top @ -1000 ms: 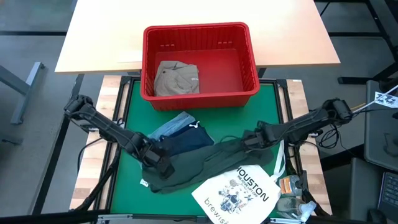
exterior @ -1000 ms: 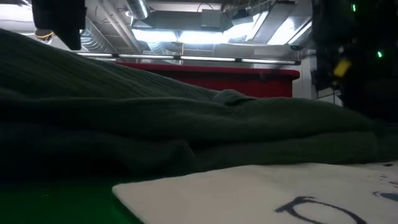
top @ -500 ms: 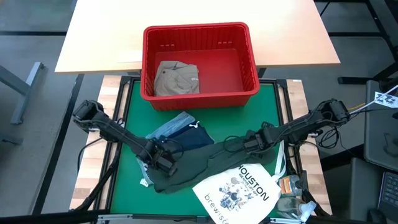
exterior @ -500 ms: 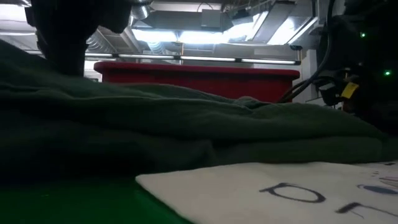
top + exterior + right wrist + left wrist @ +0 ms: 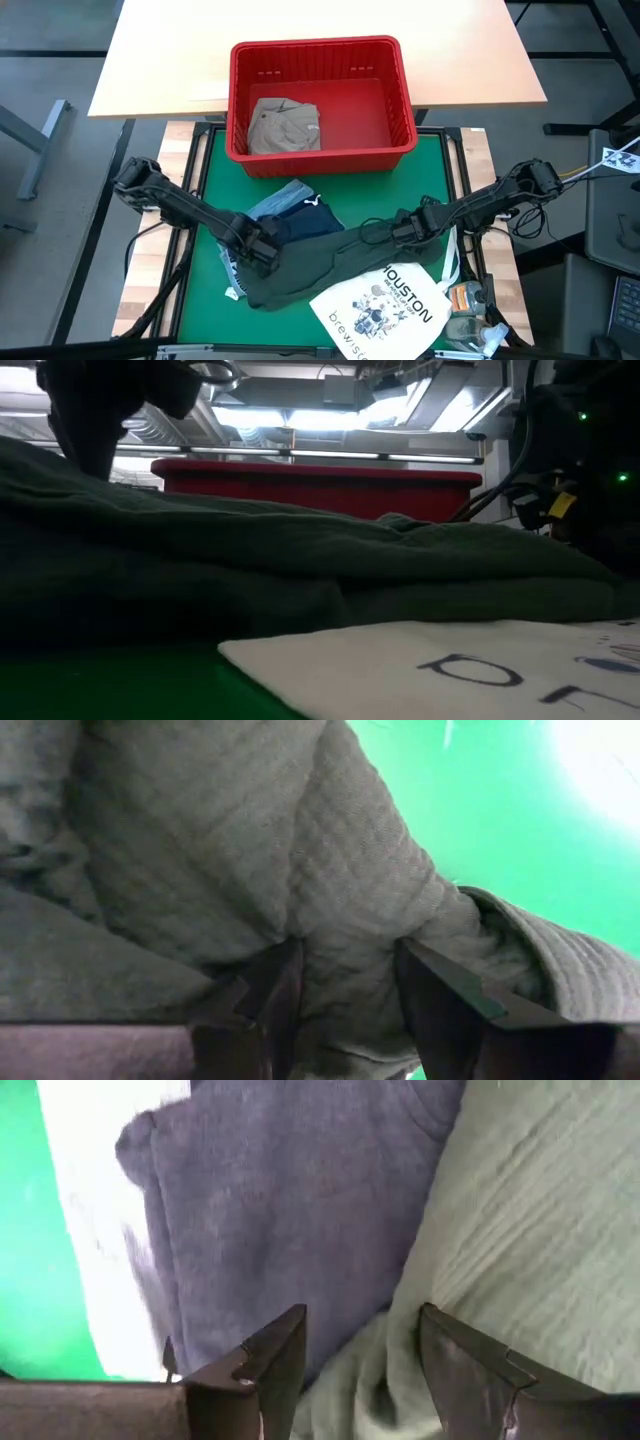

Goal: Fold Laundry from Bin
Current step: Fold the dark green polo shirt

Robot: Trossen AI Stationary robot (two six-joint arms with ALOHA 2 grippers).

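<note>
High view had the left gripper above the near-left part of the green mat, at the left end of the green garment. Left wrist view showed its fingers apart with a bunch of green cloth sitting between them; could not tell if they were pinching it or just straddling it. Navy garment lay just beyond that gripper, touching the green one, with the denim past it toward the bin.

Right gripper sat at the opposite end of the green garment, well apart from the left one. Right wrist view showed its fingers part open around a raised fold of green cloth; could not tell if that end was gripped. Green mat showed just past the fold.

Green garment was strung across the mat between the two grippers, its near edge overlapped by the white tote in front of the right gripper. Low view showed only its dark ridged bulk with the tote lying in front.

Bin sat beyond both grippers at the mat's far edge, khaki garment inside at its left.
</note>
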